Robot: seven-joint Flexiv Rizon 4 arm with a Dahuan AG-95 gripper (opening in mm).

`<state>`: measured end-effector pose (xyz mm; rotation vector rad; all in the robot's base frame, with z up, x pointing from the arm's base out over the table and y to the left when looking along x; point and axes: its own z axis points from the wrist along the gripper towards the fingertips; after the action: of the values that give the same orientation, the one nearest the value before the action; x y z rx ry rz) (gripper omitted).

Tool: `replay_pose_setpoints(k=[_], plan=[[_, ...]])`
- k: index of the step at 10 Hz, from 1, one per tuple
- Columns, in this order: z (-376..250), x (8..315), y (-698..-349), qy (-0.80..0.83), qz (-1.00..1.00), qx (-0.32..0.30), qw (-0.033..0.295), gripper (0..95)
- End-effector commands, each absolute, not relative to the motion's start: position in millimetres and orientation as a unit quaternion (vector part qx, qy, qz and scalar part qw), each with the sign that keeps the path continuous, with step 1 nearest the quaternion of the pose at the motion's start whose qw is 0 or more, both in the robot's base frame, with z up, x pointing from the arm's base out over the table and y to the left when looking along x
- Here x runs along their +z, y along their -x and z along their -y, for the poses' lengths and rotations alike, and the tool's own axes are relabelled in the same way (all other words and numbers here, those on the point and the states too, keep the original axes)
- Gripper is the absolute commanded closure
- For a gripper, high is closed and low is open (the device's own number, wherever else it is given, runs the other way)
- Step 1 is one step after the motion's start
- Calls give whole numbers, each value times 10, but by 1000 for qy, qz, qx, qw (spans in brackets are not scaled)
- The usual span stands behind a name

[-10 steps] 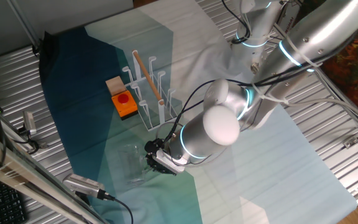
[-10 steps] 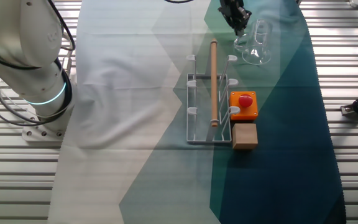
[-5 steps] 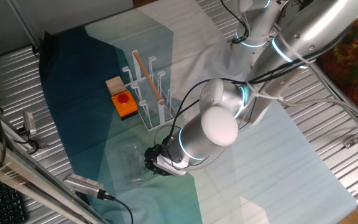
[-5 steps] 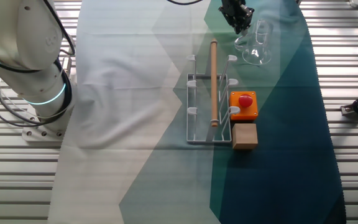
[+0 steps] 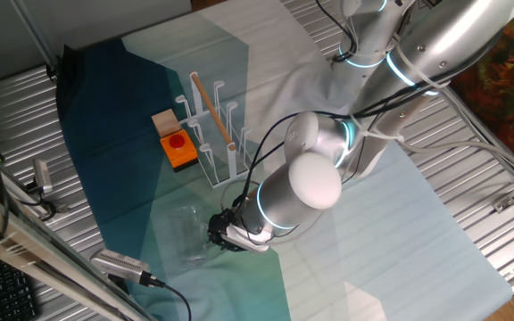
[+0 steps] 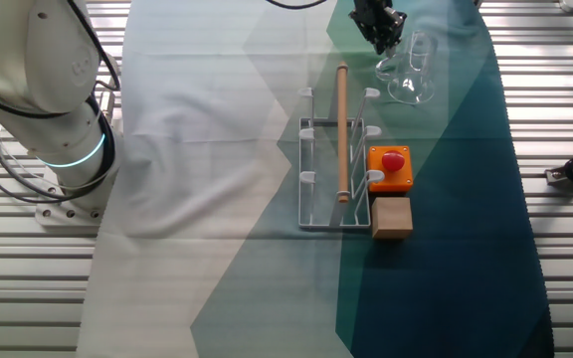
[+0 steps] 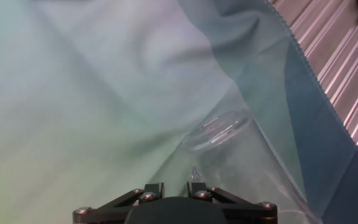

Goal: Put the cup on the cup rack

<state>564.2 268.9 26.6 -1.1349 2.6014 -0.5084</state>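
counter (image 6: 28, 288): ribbed metal slats, w/ a cloth over the middle
cloth (image 6: 217, 149): pale grey to teal to dark blue bands, wrinkled on the pale side
cup rack (image 6: 334, 159): white, stands on cloth approx. centre; wooden rod lies along its top
orange box (image 6: 390, 167): red button, on cloth, touching rack's side
wood block (image 6: 391, 218): on cloth, just beside orange box
cup (image 6: 408, 70): clear glass, lying on its side on cloth, near rack's end
arm base (image 6: 63, 189): on bare slats at cloth edge
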Motion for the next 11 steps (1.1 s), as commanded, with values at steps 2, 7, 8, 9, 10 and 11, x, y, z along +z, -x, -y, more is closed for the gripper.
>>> replay_pose_setpoints(k=[2, 7, 8, 9, 10, 11], plan=[[-2652, 298, -5595, 404, -890, -173, 121, 760], [-2605, 309, -5558, 428, -879, -175, 113, 760], [-2599, 299, -5555, 433, -877, -176, 111, 760], [-2582, 277, -5543, 437, -875, -174, 111, 760], [-2566, 256, -5531, 437, -875, -171, 113, 760], [-2556, 243, -5527, 439, -875, -170, 115, 760]])
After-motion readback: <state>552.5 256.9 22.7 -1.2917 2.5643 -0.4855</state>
